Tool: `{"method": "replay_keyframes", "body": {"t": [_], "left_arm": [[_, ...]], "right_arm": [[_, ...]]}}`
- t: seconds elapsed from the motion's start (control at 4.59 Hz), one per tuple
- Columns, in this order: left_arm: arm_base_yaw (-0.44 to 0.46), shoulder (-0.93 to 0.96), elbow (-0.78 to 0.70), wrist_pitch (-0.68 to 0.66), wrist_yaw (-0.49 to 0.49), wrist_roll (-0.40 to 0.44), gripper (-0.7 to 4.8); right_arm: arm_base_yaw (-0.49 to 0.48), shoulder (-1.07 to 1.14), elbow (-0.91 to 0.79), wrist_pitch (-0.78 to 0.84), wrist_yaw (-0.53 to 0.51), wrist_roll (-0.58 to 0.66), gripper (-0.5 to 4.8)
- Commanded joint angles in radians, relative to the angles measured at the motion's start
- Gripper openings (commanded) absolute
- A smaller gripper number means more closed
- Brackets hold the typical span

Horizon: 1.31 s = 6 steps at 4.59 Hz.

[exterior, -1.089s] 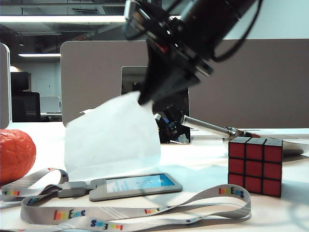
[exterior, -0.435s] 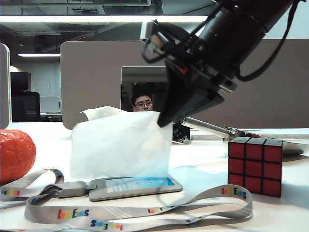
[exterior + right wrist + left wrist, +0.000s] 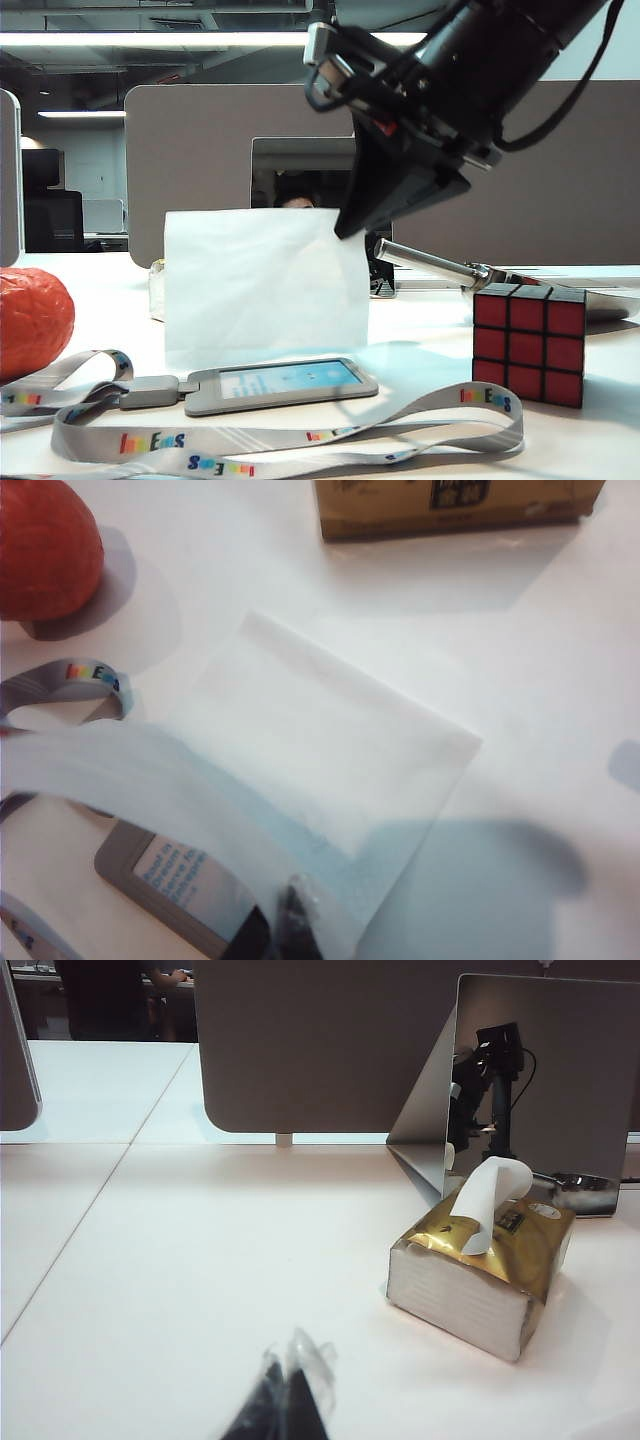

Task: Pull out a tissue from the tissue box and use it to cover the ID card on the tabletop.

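Hanging from our right gripper [image 3: 345, 228] is the tissue [image 3: 265, 285], a thin white sheet pinched at one upper corner between fingers pressed together on it. The sheet drapes nearly upright, its lower edge on or just above the tabletop [image 3: 420, 350], directly behind the ID card [image 3: 280, 383]; in the exterior view we cannot tell which.

Item: ID card. Grey holder, blue-and-white face, lying flat and uncovered near the front of the table. Clipped to a grey lanyard [image 3: 290, 438] with multicoloured letters, which loops in front of it. In the right wrist view the card [image 3: 185, 885] shows only at one corner, past the tissue [image 3: 330, 750] that spreads below the camera.

Item: tissue box [image 3: 482, 1270]. Gold-wrapped soft pack with white ends, a white tuft [image 3: 487, 1198] standing out of its top. It sits well behind the card, mostly hidden by the sheet in the exterior view.

Item: Rubik's cube [image 3: 528, 342]. Red face toward the camera, standing to the right of the card and apart from it.

Item: orange-red rounded object [image 3: 32, 322]. At the far left, beside the lanyard's end.

Item: left gripper [image 3: 285, 1405]. Fingers together, holding nothing, over bare white table well apart from the tissue box.
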Motion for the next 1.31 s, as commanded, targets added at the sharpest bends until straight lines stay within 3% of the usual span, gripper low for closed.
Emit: {"method": "replay_keyframes", "body": {"t": [0.22,0.44,0.87,1.31], "left_arm": [[-0.001,0.001,0.003,0.011,0.004,0.0,-0.06],[-0.001,0.001,0.003,0.011,0.004,0.0,-0.06],[-0.001,0.001,0.003,0.011,0.003,0.0,-0.06],[-0.001,0.001,0.003,0.011,0.004,0.0,-0.06]], "right_arm": [[0.002,-0.006,0.003,-0.027,0.009,0.026,0.04],[0.002,-0.009,0.003,-0.035,0.011,0.055,0.3],[0.016,-0.043,0.003,-0.091,0.011,0.056,0.34],[0.02,-0.111,0.002,-0.238,0.0,0.057,0.35]]}}
